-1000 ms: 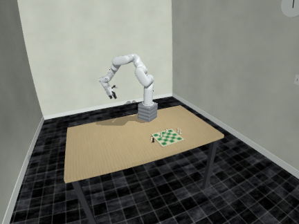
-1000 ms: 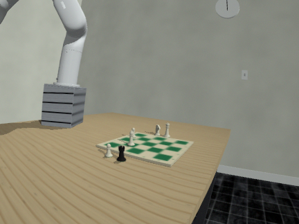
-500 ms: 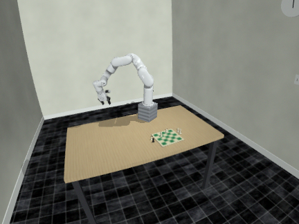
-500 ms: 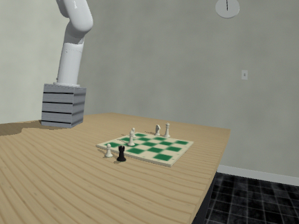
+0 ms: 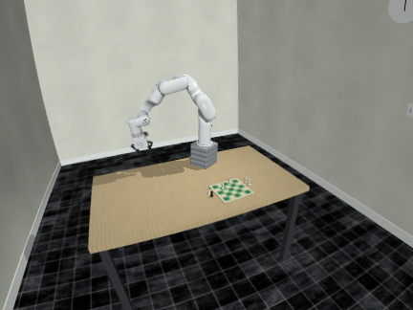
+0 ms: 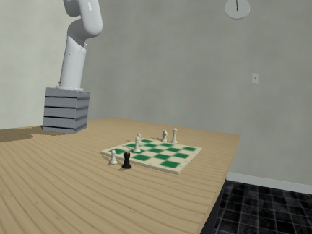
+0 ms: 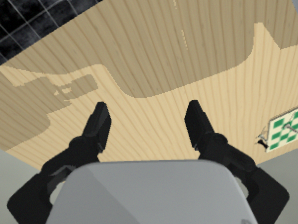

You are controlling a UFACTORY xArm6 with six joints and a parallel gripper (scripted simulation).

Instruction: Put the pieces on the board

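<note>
- Progress: nothing placed yet, as I read it. Rook point(image 6: 126, 159) and pawn point(image 6: 113, 157) stand on the counter point(image 6: 54, 188) just beside the board point(image 6: 180, 167); knight point(image 6: 164, 136) and queen point(image 6: 175, 136) wait at its far edge. Two white pieces stand on the board.
- Fingers released, holding nothing; gripper point(image 5: 141, 143) hangs well away from the board.
- Wrist view shows only the board's corner; exterior view shows each piece but not the gripper.
</note>
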